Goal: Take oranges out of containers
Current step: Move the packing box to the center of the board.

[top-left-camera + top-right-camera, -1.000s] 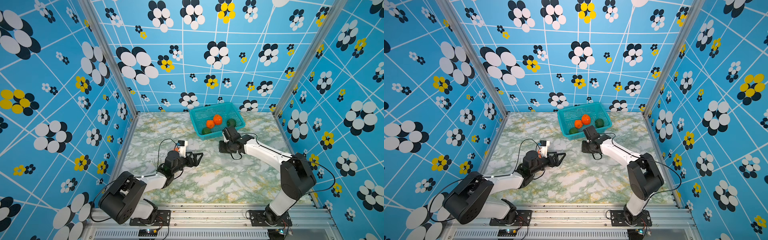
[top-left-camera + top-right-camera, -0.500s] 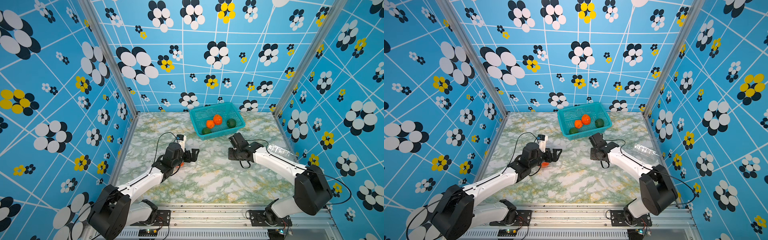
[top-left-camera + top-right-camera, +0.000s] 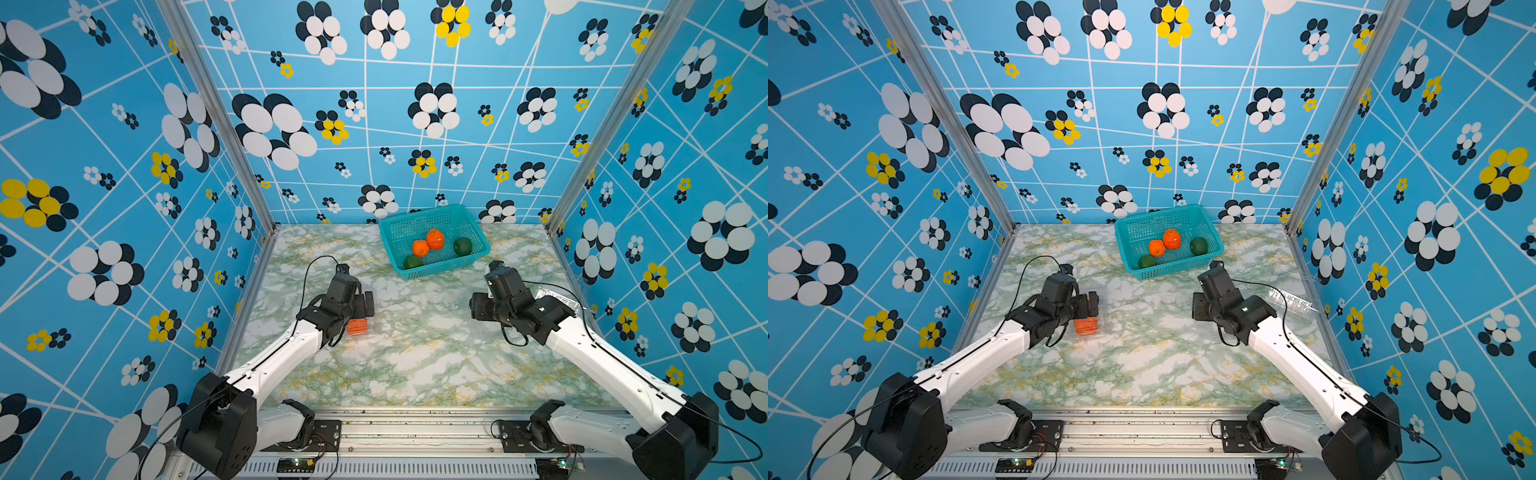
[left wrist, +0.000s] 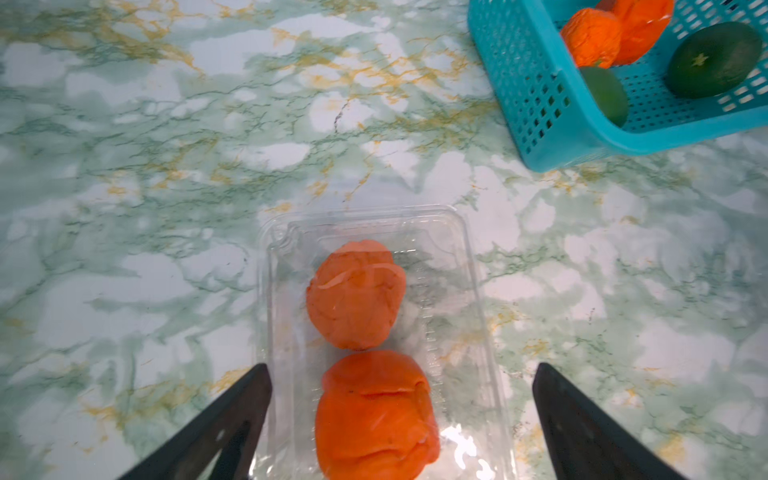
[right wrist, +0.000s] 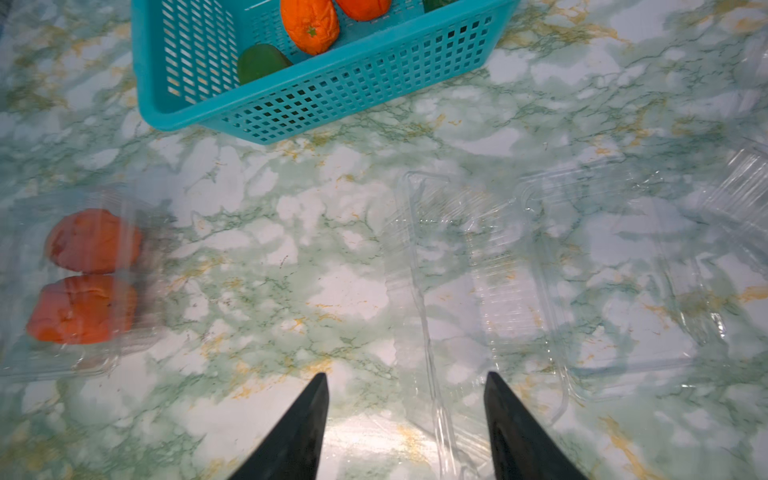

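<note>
Oranges [image 4: 355,295], two, bright and creased-looking, lie end to end inside a clear clamshell container [image 4: 465,257] on the marbled table [image 4: 166,166]. My left claw [image 4: 400,368] straddles it, spread wide, holding nothing. My right claw [image 5: 404,374] hangs half open over an empty container [image 5: 478,257], gripping nothing.

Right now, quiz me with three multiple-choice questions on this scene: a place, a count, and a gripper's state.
1. Where is the clear clamshell holding two oranges? A at the front rail; B under the left gripper; C against the back wall.
2. How many oranges lie in the teal mesh basket? A one; B two; C four.
3. The left gripper's jaws are: A shut on an orange; B shut on the basket rim; C wide open.
Answers: B, it lies between that gripper's fingers; B, two sit beside two green fruits; C, the fingers stand far apart.
</note>
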`<action>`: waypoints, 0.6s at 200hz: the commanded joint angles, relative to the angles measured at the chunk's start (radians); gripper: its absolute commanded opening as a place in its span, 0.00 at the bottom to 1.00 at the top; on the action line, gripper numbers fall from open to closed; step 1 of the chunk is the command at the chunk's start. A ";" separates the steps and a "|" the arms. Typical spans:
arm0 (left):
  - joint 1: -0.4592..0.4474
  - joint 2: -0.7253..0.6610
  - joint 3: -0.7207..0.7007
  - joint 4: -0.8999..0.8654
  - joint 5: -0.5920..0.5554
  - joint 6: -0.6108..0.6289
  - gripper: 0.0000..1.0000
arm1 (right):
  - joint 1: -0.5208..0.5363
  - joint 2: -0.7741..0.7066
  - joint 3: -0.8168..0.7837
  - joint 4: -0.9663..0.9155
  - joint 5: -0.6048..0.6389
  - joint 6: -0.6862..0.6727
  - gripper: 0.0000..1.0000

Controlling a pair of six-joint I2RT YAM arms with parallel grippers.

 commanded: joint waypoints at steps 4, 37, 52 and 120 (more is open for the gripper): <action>0.036 0.037 0.045 -0.096 -0.037 0.030 1.00 | -0.002 -0.060 -0.028 0.007 -0.131 0.012 0.61; 0.035 0.030 0.018 -0.097 -0.003 0.008 1.00 | 0.005 -0.123 -0.075 0.017 -0.151 0.036 0.61; 0.035 0.026 -0.009 -0.076 0.028 -0.009 1.00 | 0.007 -0.142 -0.107 0.034 -0.167 0.053 0.61; -0.002 0.092 -0.031 -0.053 0.029 -0.002 1.00 | 0.018 -0.173 -0.179 0.075 -0.193 0.083 0.60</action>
